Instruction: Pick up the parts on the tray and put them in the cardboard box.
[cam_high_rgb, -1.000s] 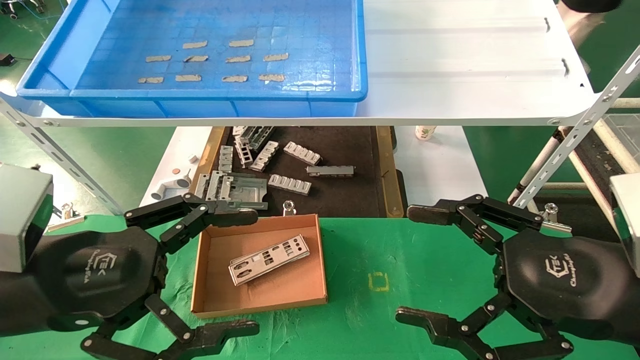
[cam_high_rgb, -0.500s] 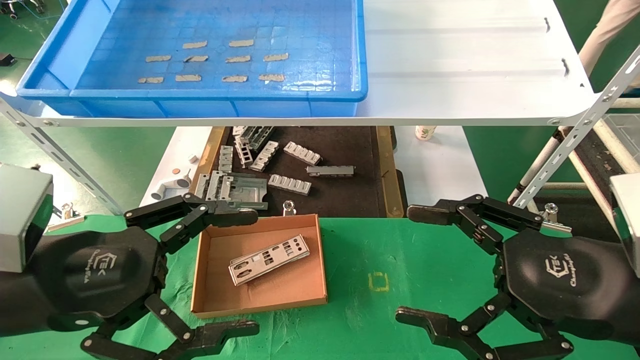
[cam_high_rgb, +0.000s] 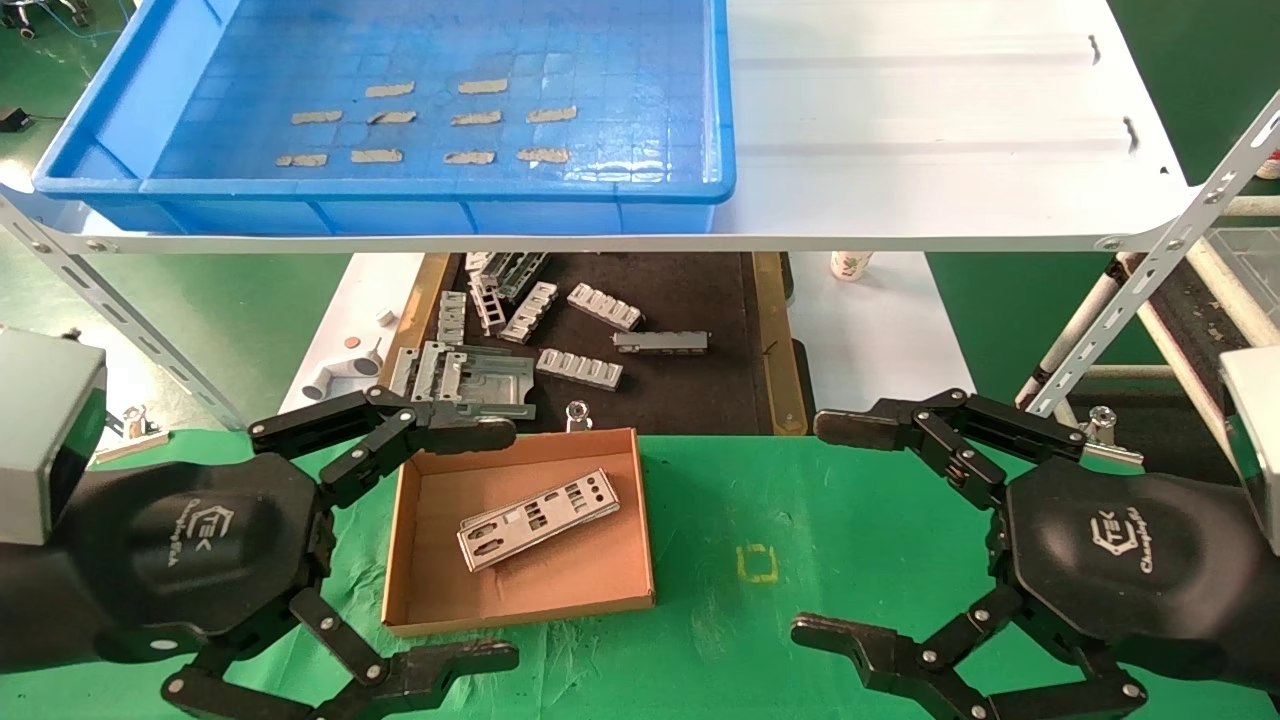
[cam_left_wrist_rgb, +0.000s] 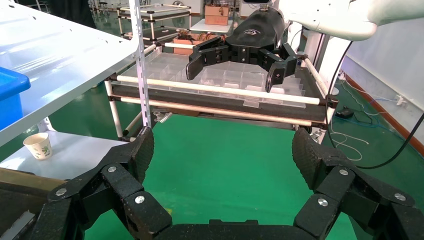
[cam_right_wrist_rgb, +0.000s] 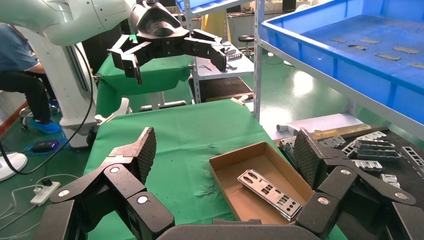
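Note:
The blue tray (cam_high_rgb: 400, 215) stands on the white shelf at the far left; its floor shows only tan tape strips, and I see no parts in it. The cardboard box (cam_high_rgb: 430, 590) lies on the green cloth below, and also shows in the right wrist view (cam_right_wrist_rgb: 235, 175). Silver punched plates (cam_high_rgb: 537, 519) lie slantwise in it, stacked (cam_right_wrist_rgb: 270, 194). My left gripper (cam_high_rgb: 490, 548) hangs open just left of the box, with nothing between its fingers (cam_left_wrist_rgb: 225, 150). My right gripper (cam_high_rgb: 825, 530) hangs open to the right of the box, holding nothing (cam_right_wrist_rgb: 225, 150).
Below the shelf (cam_high_rgb: 930, 130), a dark wood-rimmed surface (cam_high_rgb: 690, 400) carries several grey ribbed brackets (cam_high_rgb: 580, 368). A paper cup (cam_high_rgb: 850, 265) stands to its right. A slanted shelf post (cam_high_rgb: 1150, 270) runs along the right. A yellow square mark (cam_high_rgb: 757, 563) lies on the cloth between the grippers.
A person's arm at the top right edge has left the view. Both grippers, the box and the plates have not moved.

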